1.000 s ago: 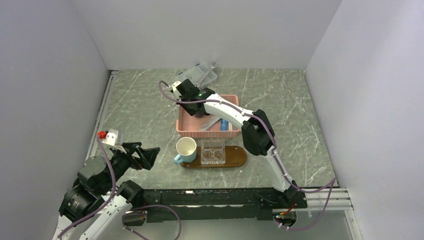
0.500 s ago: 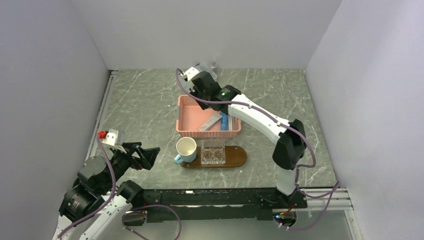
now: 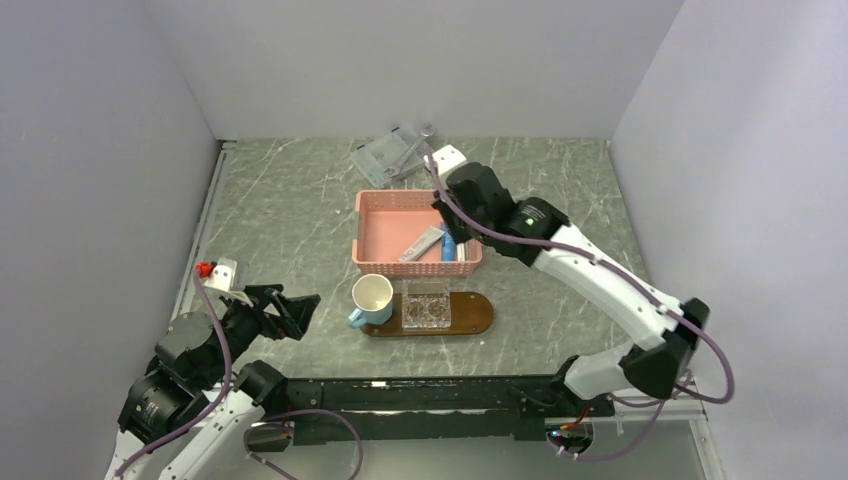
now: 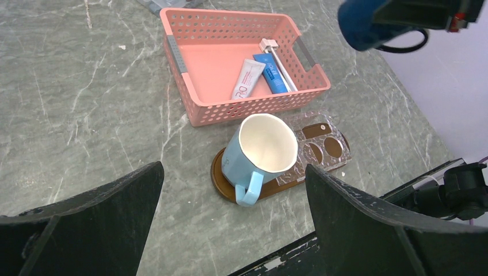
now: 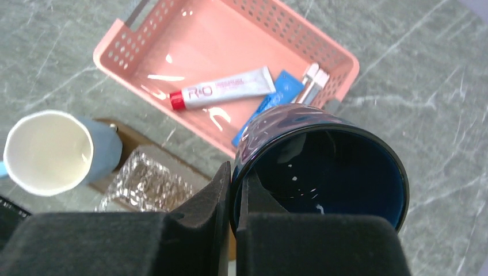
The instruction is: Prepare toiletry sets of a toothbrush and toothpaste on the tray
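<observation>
Since half a second ago my right arm has swung out from the far side of the pink slotted plastic basket (image 3: 415, 232) to its right-hand edge, elbow now wide. The right gripper (image 5: 235, 179) is clenched on the wall of a dark-blue glossy cup (image 5: 322, 172), one finger outside and one inside the rim. The left gripper (image 3: 296, 313) hangs released, jaws wide. Below and left of the right jaws, in the basket, lie a pale toothpaste tube with a red cap (image 5: 221, 89), a bright blue toothpaste tube (image 5: 270, 99) and white toothbrushes (image 5: 311, 77). Nearer me than those jaws is the dark-brown wooden oval tray (image 3: 472, 315), carrying a pale blue mug (image 3: 372, 298) and a clear acrylic holder (image 3: 427, 307). I judge the tubes light and soft, likely to buckle under a squeeze, so I would pinch near the stiffer cap shoulder. The cup looks slick, and a rim pinch could pivot. Both wrist views show that grip. From above the arm hides the cup, and the left wrist view shows the holder's round holes.
</observation>
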`<state>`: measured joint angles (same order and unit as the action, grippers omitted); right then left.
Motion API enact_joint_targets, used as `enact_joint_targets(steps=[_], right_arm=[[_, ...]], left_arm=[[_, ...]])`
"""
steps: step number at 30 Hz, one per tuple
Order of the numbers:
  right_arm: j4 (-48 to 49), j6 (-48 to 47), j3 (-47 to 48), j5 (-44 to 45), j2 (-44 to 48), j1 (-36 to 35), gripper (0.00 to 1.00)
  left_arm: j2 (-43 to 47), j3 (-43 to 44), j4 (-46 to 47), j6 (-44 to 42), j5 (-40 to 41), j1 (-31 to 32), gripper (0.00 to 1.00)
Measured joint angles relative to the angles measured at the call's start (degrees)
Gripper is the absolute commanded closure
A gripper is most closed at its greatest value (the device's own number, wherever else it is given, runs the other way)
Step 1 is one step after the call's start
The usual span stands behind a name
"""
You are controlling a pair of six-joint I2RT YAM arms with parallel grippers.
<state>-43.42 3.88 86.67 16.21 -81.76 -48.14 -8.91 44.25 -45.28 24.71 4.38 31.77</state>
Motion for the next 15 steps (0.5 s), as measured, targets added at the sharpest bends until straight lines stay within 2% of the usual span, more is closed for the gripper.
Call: enact_joint_targets(steps=[5, 15], right_arm=[[-4.07, 3.28, -5.79, -0.33, 7.45, -0.02, 1.00], [-7.74, 9.86, -17.73, -1.36, 15.76, -0.09, 1.00]], left_arm=[[0.00, 0.00, 0.00, 0.02, 0.00, 0.00, 0.01], [0.00, 0.00, -0.02, 0.02, 0.00, 0.00, 0.01]])
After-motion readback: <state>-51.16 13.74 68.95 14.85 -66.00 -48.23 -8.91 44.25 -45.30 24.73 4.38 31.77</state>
